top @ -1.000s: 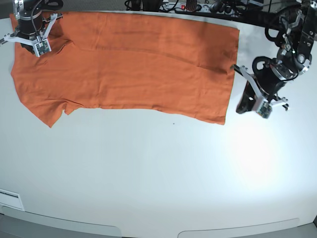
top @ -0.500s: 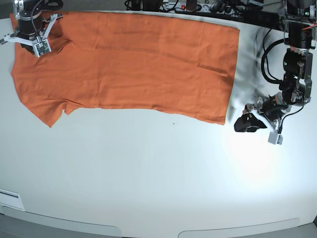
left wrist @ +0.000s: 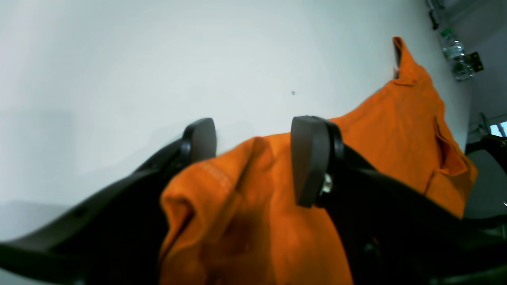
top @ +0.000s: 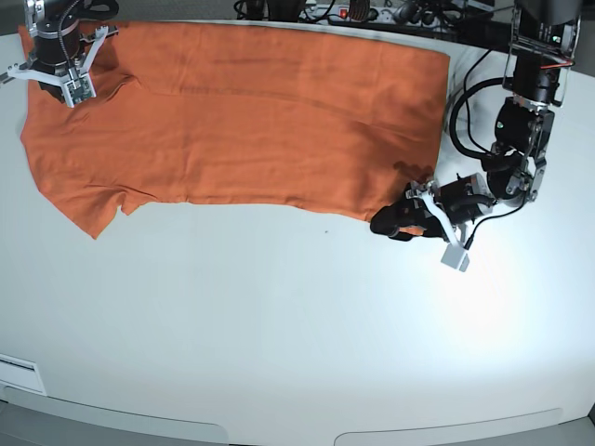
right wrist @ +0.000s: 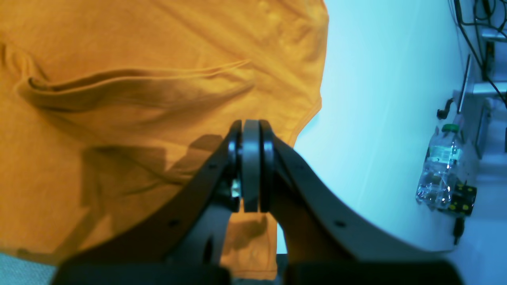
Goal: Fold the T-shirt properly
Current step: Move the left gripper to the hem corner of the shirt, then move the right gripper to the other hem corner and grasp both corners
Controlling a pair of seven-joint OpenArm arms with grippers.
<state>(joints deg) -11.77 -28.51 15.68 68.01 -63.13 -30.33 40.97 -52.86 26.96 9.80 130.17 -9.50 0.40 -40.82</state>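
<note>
Now your left gripper [left wrist: 253,158] stands spread around the T-shirt [top: 242,111] hem corner — thin, floppy fabric — pinch both layers there.

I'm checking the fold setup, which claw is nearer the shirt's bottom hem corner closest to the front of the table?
Left. The left claw straddles that corner of the T-shirt, open. The right claw, shut, is at the far sleeve end.

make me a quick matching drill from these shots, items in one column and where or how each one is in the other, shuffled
Items:
1. left claw
2. right claw
3. T-shirt
4. water bottle

States:
A. spread flat on the white table
B. open, astride the shirt's hem corner
C. upright past the table edge
D. shut, over the sleeve end

Pairs: 1-B, 2-D, 3-A, 4-C
</note>
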